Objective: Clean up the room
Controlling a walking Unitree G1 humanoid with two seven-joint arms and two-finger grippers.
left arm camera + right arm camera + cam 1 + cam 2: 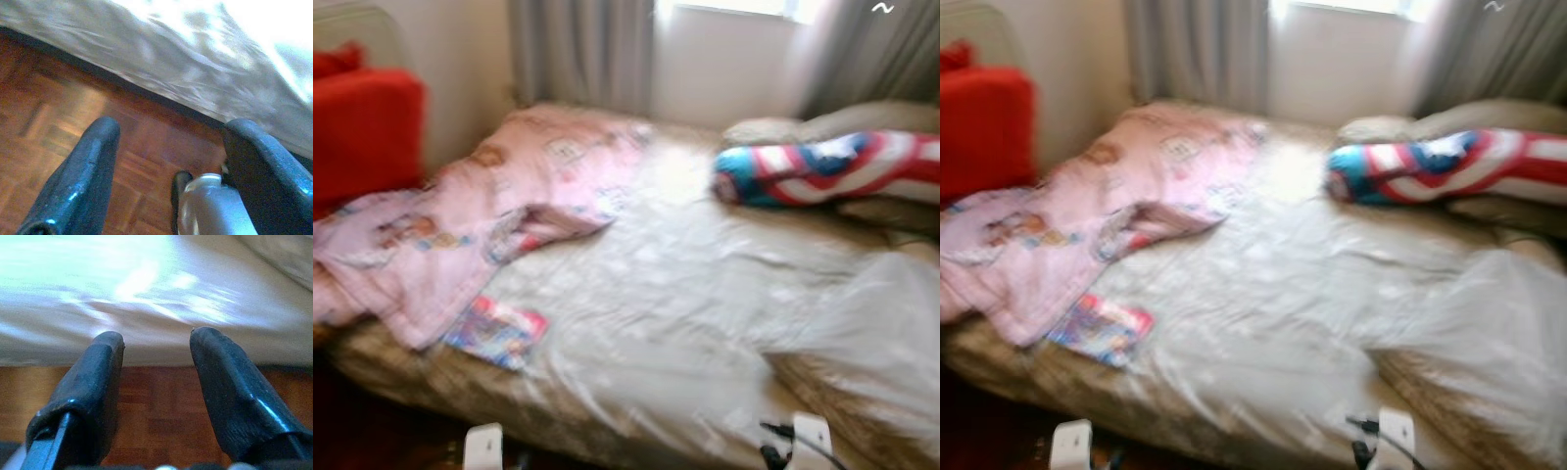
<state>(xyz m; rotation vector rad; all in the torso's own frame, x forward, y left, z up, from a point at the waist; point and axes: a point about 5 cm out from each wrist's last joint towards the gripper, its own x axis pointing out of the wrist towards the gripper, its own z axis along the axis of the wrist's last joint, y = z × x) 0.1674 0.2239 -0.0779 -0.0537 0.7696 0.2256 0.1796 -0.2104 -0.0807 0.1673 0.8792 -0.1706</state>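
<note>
Grey curtains [582, 49] hung behind bed's far side, bright window [734, 8] set between them. Red chair [362, 127] placed against wall at robot's left, beside bed. Reddish-brown parquet floor [58, 112] seen in wrist views, running under bed edge. Head views blurred.

My left gripper [166, 142] and right gripper [156, 340] each have two long, rounded, glossy black fingers; white arm casings and a black cable [793, 436] sit below
</note>
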